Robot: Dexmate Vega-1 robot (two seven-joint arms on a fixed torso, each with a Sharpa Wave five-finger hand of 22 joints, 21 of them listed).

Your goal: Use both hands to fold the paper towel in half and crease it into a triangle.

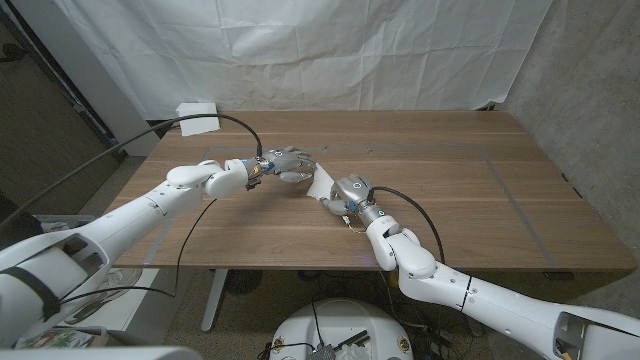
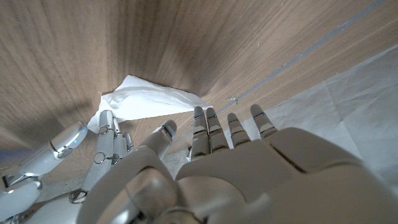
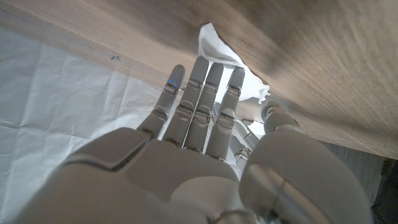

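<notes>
1. far on the left, a small white box [image 1: 197, 117] near the back edge of the wooden table [image 1: 480, 200], with a black cable [image 1: 235, 122] of the left arm passing in front of it. not part of the job.
2. next, the left hand [image 1: 283, 164], reaching in from the left with fingers stretched toward the middle. looks to be touching or pressing the paper towel's upper edge. in the left wrist view, fingers [image 2: 214, 127] held straight and a little apart, thumb near the paper. cannot tell if really pinching it.
3. in the middle, the paper towel [image 1: 319, 186], small and white, already bunched or partly folded, sitting right between the two hands. in the left wrist view, a pointy white shape [image 2: 146, 99] just past the fingertips.
4. then the right hand [image 1: 348, 191], coming in from the lower right, just beside the towel and touching its right side. fingers [image 3: 205, 93] straight and close together over the white corner [image 3: 214, 46]. cannot tell if gripping.
5. both hands about as near to the towel, one on each side, with its long side running slanted between them. probably still in the folding and pressing part, not done yet.
</notes>
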